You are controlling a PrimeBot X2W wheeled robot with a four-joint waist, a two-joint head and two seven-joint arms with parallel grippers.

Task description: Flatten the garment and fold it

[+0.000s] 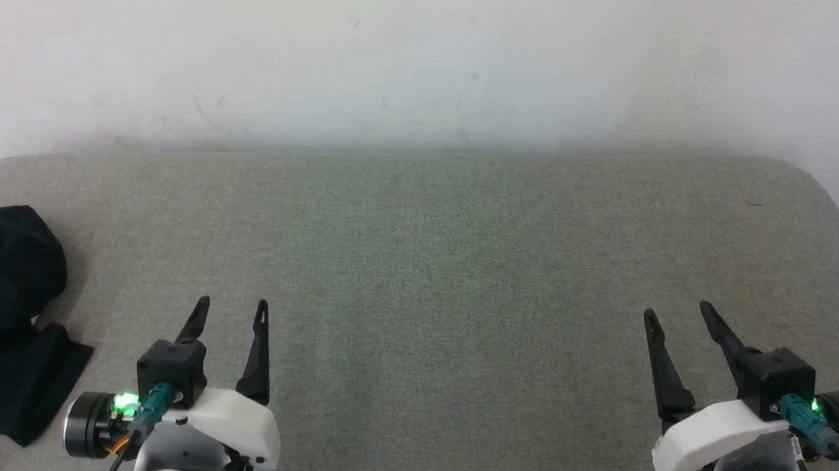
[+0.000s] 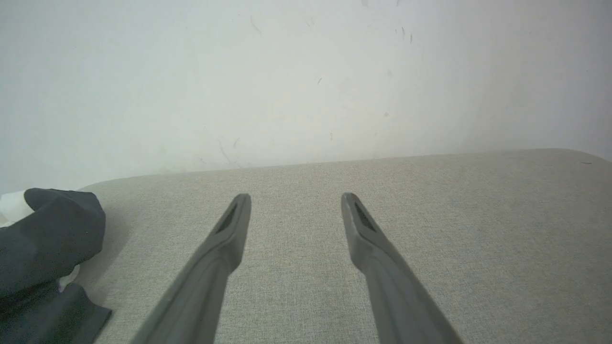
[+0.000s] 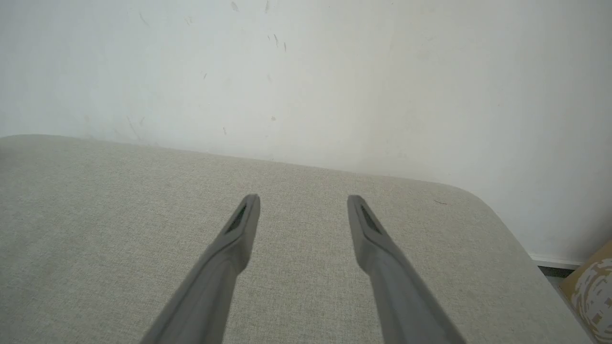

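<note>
Found the left gripper (image 1: 233, 302) nearest, with 2 dark fingers spread wide, clasping nothing, poised over the bare grey weave of the padded surface (image 1: 418, 264). Found the right gripper (image 1: 676, 310) likewise wide apart and empty, well off to the left gripper's right. Spotted the garment (image 1: 6, 314) bunched in a dark heap with a sliver of white, off to the outer left of the left gripper, near it but not touching, and far from the right gripper. Judged the task barely begun, with no flattening and 0 folds to show. Reckoned as left: reaching the heap, drawing it between the 2 grippers, spreading it flat, then folding.
</note>
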